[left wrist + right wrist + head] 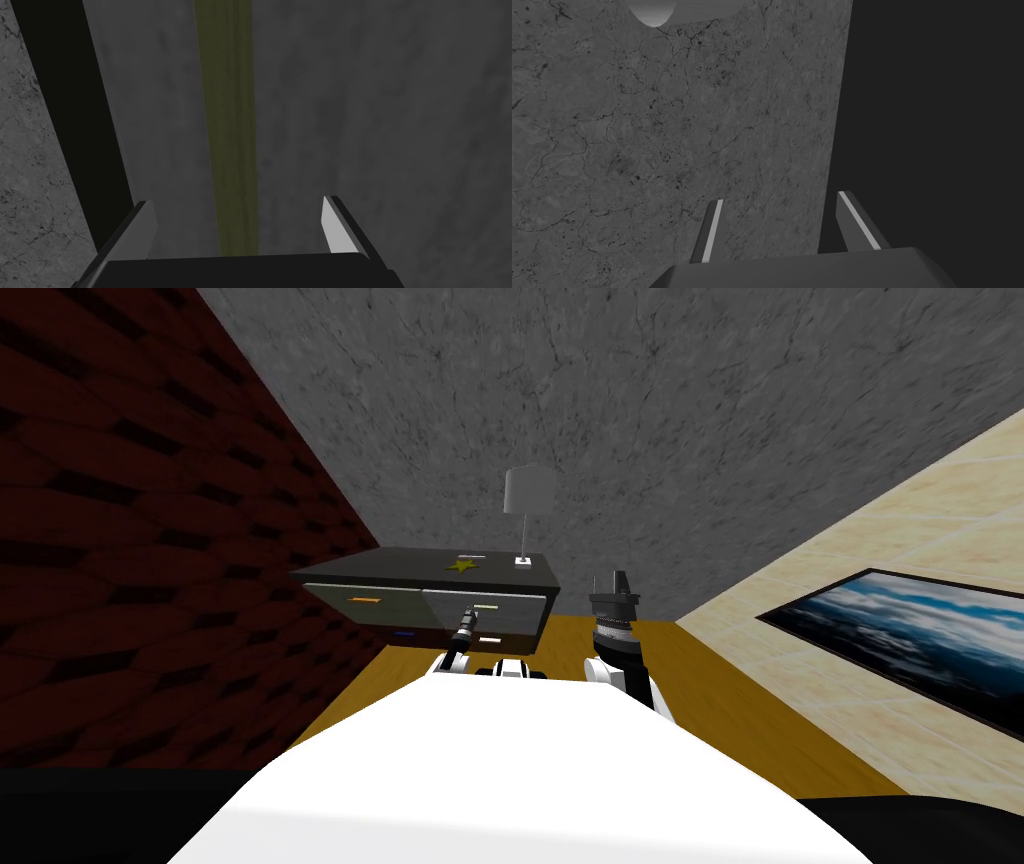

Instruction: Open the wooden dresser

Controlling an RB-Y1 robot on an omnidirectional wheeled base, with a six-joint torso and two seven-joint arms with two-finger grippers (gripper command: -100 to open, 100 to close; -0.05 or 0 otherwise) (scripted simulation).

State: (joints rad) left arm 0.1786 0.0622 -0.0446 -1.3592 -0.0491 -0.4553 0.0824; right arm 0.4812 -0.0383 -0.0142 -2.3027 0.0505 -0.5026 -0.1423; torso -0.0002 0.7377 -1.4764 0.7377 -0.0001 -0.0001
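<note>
The dresser (430, 570) is a low dark cabinet with grey drawer fronts, standing against the grey wall ahead of me. Its upper right drawer carries an olive handle (486, 607). My left gripper (468, 614) reaches up to that drawer front. In the left wrist view the olive handle (227, 125) runs as a strip between the fingers of my left gripper (237, 200), which is open and does not press the handle. The grey drawer front (360, 125) lies behind it. My right gripper (614, 581) is raised to the right of the dresser; my right gripper (781, 196) is open and holds nothing.
A grey-shaded lamp (528, 503) and a yellow star (461, 565) sit on the dresser's top. Other drawers have orange (365, 601), blue (403, 634) and white (489, 640) handles. A dark red brick wall (150, 538) runs along the left, and wooden floor (720, 688) lies to the right.
</note>
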